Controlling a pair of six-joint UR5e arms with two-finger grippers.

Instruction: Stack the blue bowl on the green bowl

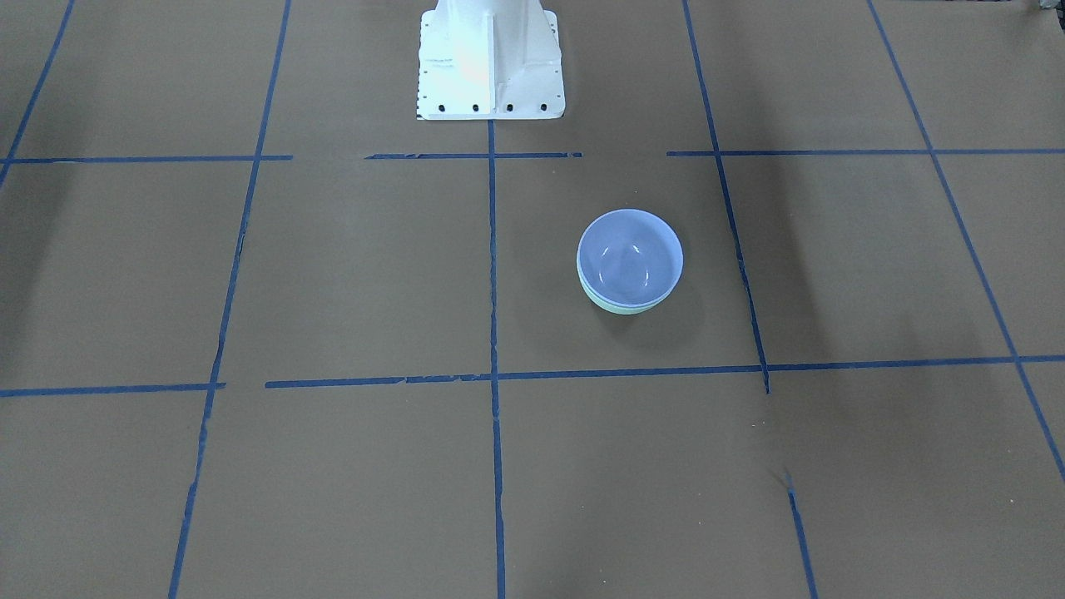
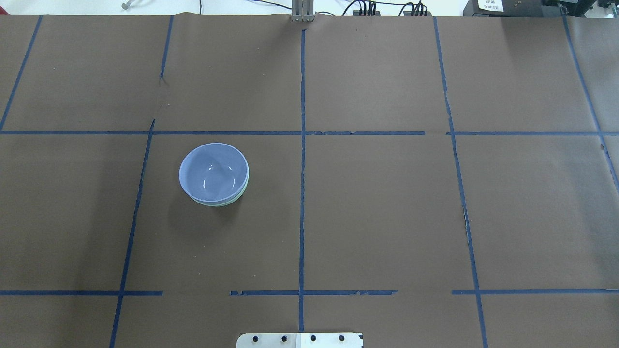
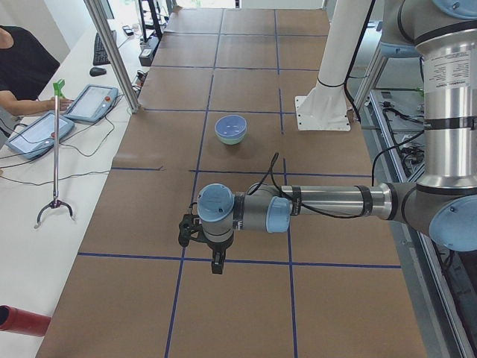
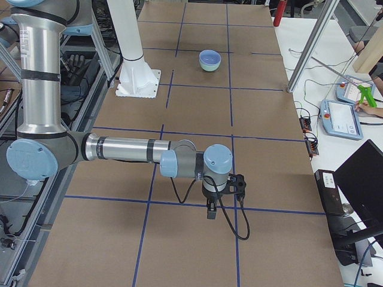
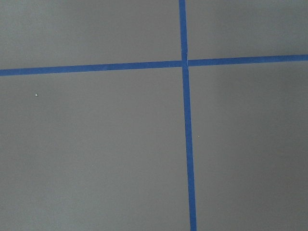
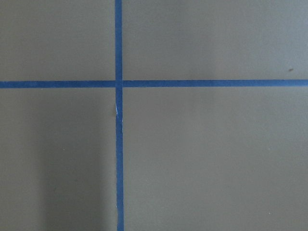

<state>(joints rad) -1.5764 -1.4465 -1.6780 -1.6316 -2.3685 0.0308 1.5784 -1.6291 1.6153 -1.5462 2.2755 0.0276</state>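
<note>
The blue bowl [image 1: 630, 258] sits nested inside the green bowl [image 1: 620, 309], upright on the brown table; only a thin green edge shows beneath it. The stack also shows in the overhead view, blue bowl [image 2: 213, 171] in green bowl [image 2: 228, 202], left of the centre line. My left gripper [image 3: 215, 262] hangs well above the table, far from the bowls [image 3: 231, 128]. My right gripper [image 4: 210, 210] hangs likewise at the other end, far from the bowls [image 4: 210, 58]. I cannot tell whether either is open or shut. Both wrist views show only taped table.
The white robot base [image 1: 489, 62] stands at the table's middle edge. Blue tape lines [image 2: 302, 193] grid the brown table. A side bench holds tablets [image 3: 91, 102] and a grabber tool [image 3: 55, 149]; an operator [image 3: 22, 60] sits there. An aluminium post [image 4: 305, 48] stands beside the table.
</note>
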